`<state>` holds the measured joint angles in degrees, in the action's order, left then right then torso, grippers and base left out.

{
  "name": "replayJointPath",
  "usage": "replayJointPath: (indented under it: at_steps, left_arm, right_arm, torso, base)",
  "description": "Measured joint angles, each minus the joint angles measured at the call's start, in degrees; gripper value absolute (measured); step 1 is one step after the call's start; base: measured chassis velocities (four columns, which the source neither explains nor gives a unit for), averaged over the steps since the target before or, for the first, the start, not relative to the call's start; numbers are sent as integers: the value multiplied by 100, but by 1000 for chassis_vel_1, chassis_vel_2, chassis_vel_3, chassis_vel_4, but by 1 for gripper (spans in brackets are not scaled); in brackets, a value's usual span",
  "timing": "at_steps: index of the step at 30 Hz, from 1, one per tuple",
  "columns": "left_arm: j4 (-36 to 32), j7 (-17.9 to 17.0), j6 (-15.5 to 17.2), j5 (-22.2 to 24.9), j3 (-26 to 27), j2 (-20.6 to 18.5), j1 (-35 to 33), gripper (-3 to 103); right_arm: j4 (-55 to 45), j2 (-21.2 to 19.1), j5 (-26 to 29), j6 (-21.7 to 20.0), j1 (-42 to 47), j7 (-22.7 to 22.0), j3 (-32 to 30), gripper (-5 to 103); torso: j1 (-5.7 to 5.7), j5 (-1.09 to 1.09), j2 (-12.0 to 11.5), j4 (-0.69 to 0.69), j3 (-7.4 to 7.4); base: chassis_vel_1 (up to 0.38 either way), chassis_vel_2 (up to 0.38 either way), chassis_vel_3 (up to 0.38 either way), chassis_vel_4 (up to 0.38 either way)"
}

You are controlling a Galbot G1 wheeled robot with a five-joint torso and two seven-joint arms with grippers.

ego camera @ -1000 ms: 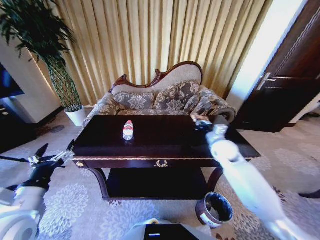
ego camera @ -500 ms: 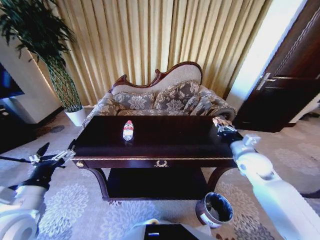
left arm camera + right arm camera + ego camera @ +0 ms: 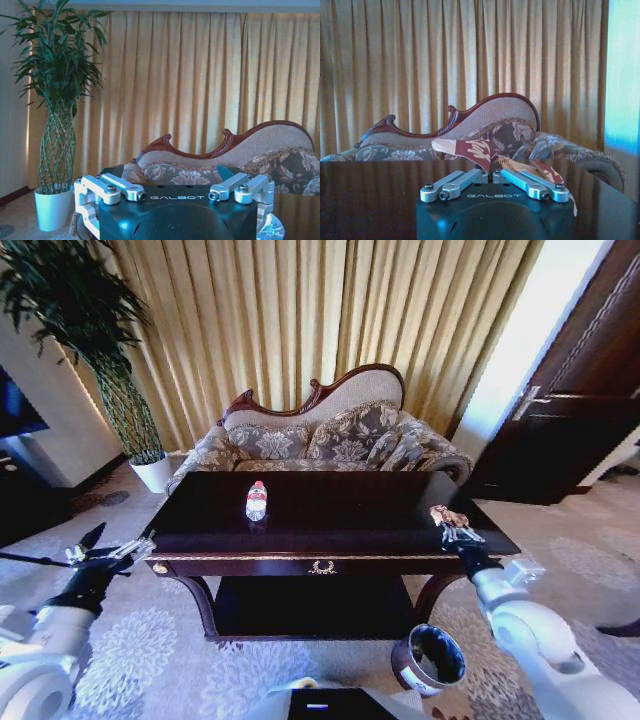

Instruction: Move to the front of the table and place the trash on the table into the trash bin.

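Right gripper (image 3: 453, 531) pinching wrapper (image 3: 447, 517) over counter (image 3: 330, 530); left gripper (image 3: 112, 555) spread. Risk: loose wrapper slipping short of trash bin (image 3: 430, 660).

Behind, we've got a floral sofa (image 3: 330, 440) against gold curtains (image 3: 300, 320), a tall plant (image 3: 90, 330) in its white pot (image 3: 152, 472) at the left, a dark door (image 3: 580, 410) right, patterned carpet (image 3: 140, 650) underfoot.

"GALBOT" — on left end effector (image 3: 176, 196) and right end effector (image 3: 492, 176) housings.
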<state>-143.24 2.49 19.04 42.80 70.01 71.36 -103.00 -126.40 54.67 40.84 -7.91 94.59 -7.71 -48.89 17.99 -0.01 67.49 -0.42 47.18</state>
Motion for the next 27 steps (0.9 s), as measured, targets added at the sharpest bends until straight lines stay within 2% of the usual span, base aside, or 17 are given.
replayJointPath:
  at_steps: [12,27]
  left_arm:
    - [0,56,-25,-3,13,-57,9,100]
    - [38,172,-82,-16,3,-25,41,100]
  right_arm:
    - [-64,179,-160,-184,-293,-9,321,0]
    - [-18,288,-362,-234,-434,-19,522,0]
  torso:
    - [2,2,-1,-1,1]
    - [-2,1,1,-2,-1]
  base:
    - [30,-23,-26,31]
    - [122,-134,-113,121]
